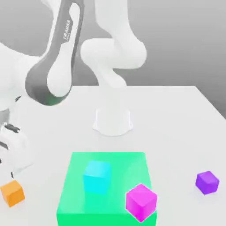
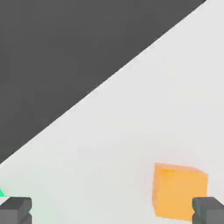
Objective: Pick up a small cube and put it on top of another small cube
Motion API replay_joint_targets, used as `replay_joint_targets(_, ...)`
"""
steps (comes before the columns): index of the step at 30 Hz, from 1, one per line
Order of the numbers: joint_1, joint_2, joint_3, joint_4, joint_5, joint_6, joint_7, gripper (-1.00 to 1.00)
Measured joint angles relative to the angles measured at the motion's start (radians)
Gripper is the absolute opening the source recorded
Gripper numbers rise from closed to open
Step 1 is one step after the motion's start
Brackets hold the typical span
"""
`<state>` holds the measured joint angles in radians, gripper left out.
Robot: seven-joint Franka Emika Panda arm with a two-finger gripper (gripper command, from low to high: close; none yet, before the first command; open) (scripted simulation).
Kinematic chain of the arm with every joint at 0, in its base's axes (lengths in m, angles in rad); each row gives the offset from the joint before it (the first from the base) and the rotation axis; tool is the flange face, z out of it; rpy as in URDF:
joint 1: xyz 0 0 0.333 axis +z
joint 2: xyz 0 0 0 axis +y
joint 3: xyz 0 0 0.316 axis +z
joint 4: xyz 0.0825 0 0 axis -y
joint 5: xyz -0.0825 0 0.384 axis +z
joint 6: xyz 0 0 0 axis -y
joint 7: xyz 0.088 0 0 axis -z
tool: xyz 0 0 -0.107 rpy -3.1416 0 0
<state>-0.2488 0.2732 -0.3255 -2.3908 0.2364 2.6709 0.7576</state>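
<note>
Gripper point(image 2: 112, 210) is spread wide with nothing in it, hanging over the orange cube point(image 1: 12, 193) at the table's point(image 1: 176, 123) near edge on the exterior view's left, so I'd guess it's lining up to grab that one.

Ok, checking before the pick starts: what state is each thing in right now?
gripper: open, holding nothing
orange cube: on the table, ungrasped
cyan cube: on the green block
magenta cube: at the green block's corner
purple cube: alone on the table
</note>
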Motion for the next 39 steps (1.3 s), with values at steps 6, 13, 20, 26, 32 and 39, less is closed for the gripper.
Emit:
replay_joint_targets(6,-0.087,0.21,0.082,0.036,0.11,0.137,-0.076,-1.0)
replay_joint_targets(13,-0.089,0.212,0.084,0.037,0.11,0.138,-0.076,-1.0)
replay_joint_targets(20,0.02,-0.015,0.03,-0.016,-0.008,-0.034,0.027,-1.0)
replay_joint_targets(26,0.166,-0.231,0.123,-0.057,-0.105,-0.196,0.144,-1.0)
replay_joint_targets(32,0.26,-0.409,0.216,-0.101,-0.239,-0.315,0.283,-1.0)
replay_joint_targets(39,0.268,-0.321,0.221,-0.144,-0.239,-0.183,0.286,1.0)
